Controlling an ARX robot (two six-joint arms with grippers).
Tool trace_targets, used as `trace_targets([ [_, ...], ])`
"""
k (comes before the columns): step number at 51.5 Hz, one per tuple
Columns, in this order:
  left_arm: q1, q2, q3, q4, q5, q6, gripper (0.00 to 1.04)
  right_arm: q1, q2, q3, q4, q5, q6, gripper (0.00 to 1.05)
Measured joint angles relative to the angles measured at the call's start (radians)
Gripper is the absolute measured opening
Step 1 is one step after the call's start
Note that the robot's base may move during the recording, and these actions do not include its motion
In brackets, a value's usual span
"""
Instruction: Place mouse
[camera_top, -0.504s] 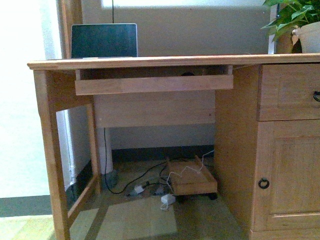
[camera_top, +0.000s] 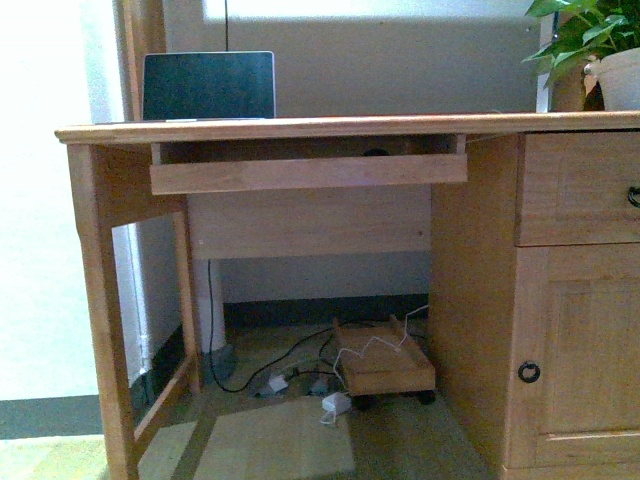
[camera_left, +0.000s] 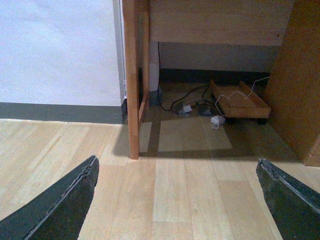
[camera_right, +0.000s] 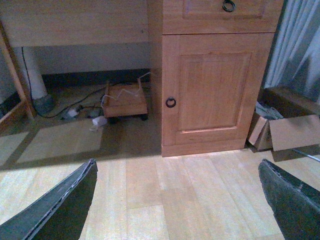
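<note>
Since both arms hang low over the floor with nothing between their jaws, the task looks to be at its very start: the left gripper (camera_left: 176, 161) is spread wide and empty, and so is the right gripper (camera_right: 176, 163). Neither arm shows in the front view. The mouse (camera_top: 377, 152) seems to be the small dark hump just behind the front lip of the pulled-out keyboard tray (camera_top: 300, 173), under the top of the bench (camera_top: 300, 126); too little of it shows to be sure. If so, the next move calls for raising an arm to tray height and reaching into the narrow gap between tray and bench top, which leaves little room for spread jaws. On the bench stand a laptop (camera_top: 208, 85), lid up, towards the left, and a potted plant (camera_top: 590, 35) at the far right. A drawer (camera_top: 580, 190) and a cupboard door (camera_top: 585, 350) fill the right side. Below lie a low wheeled board (camera_top: 385, 368), loose cables (camera_top: 285, 360) and a white adapter (camera_top: 336, 402), well apart from any likely path, and a cardboard box (camera_right: 287, 132) sits beside the cupboard.
</note>
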Motion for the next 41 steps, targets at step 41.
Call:
trace_targets([
  [41, 0.0, 0.0, 0.0, 0.0, 0.0, 0.0, 0.97, 0.0, 0.0, 0.0, 0.0, 0.0, 0.0, 0.97],
])
